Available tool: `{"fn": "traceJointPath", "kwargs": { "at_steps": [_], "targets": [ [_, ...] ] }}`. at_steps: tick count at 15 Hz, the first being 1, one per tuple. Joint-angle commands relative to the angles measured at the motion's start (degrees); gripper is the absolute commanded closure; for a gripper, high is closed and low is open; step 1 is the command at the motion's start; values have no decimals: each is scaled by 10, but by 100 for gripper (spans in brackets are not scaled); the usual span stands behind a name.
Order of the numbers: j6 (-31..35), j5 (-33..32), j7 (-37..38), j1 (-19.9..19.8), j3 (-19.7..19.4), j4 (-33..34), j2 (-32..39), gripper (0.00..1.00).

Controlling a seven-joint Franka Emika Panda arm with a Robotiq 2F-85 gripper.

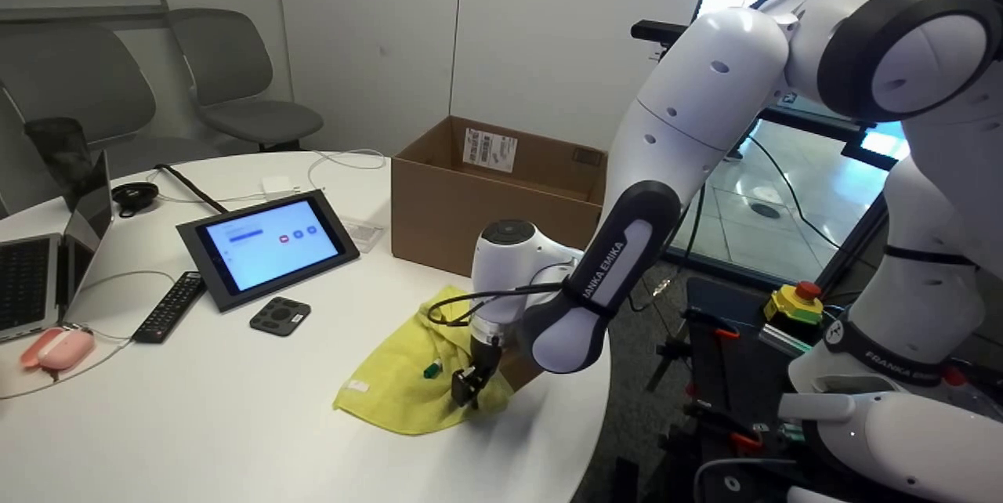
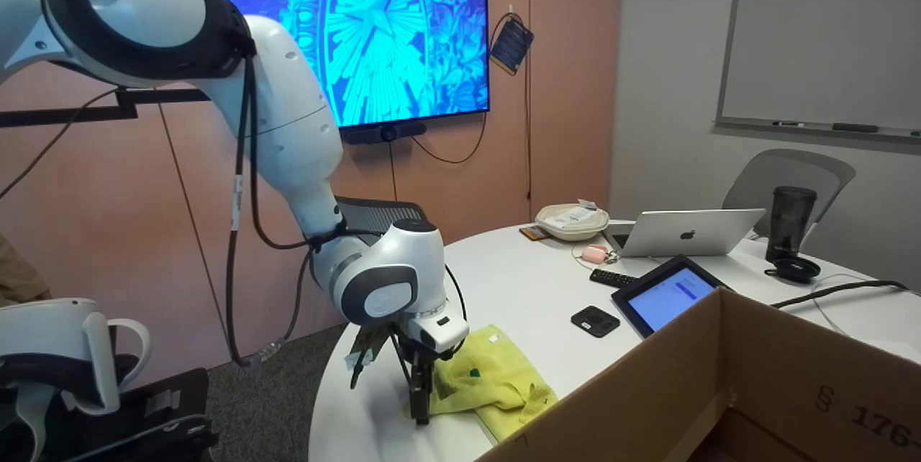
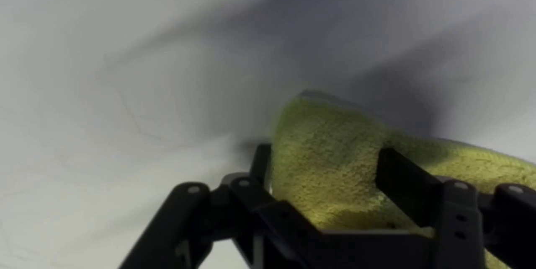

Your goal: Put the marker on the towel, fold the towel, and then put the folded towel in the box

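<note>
The hand (image 3: 324,156) stands wide, its fingers (image 3: 404,181) apart with a corner of the yellow-green towel (image 1: 396,378) in the gap: one beside the cloth's edge, the other over the cloth. Whether either touches it cannot be told. The towel spreads away from the hand across the white surface (image 1: 235,425); on it, near the hand, shows a green bit of the marker (image 1: 432,368), the rest unclear. In both exterior views the surface's rounded rim is near, a bare strip between. The box (image 1: 447,213) stands near the towel's far end, its top uncovered. Bare surface also separates the towel from the flat black device (image 1: 280,316).
</note>
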Motion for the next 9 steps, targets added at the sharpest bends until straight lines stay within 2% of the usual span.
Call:
{"fn": "traceJointPath", "kwargs": {
  "at_steps": [1,4,5,7,9],
  "targets": [
    [2,4,16,14,-12,5,3,66],
    [6,2,18,15,-16,0,-4,90],
    [7,2,18,15,-16,-2,-7,93],
    [8,0,21,20,-20,-8,-15,97],
    [12,-4,24,28,-28,-19,-28,93]
  ]
}}
